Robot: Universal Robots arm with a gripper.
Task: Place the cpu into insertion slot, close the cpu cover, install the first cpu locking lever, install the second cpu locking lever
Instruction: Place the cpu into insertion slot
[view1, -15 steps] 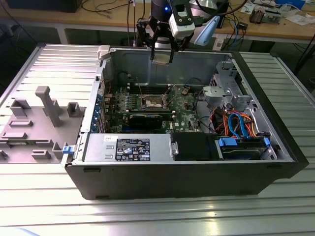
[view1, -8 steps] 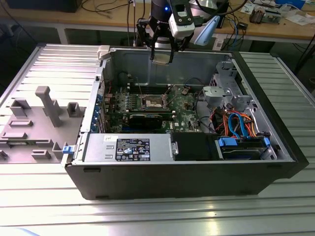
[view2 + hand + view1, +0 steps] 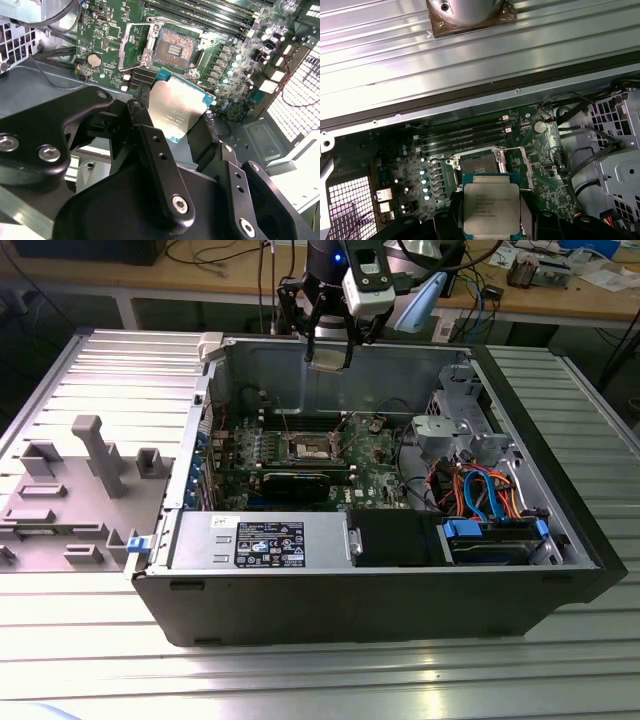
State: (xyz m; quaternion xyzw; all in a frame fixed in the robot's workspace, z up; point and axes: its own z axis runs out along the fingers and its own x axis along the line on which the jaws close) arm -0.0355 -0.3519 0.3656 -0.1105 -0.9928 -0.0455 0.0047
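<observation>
My gripper (image 3: 328,341) hangs above the open computer case, over its back wall, shut on the cpu (image 3: 328,353). Both wrist views show the cpu (image 3: 176,107) (image 3: 491,210) as a flat silver square held by its edges between the black fingers (image 3: 145,112). Below it on the green motherboard lies the insertion slot (image 3: 310,448) (image 3: 175,49) (image 3: 477,162), its dark pin field bare. The cpu cover (image 3: 141,60) stands swung open beside the slot, a thin silver frame. The chip is well above the slot and apart from it.
Inside the case (image 3: 560,570) a power supply box (image 3: 260,540) sits along the front, with a drive cage and cables (image 3: 480,510) at the exterior view's right. Long memory slots (image 3: 465,135) run beside the socket. A grey fixture tray (image 3: 70,485) lies at the exterior view's left.
</observation>
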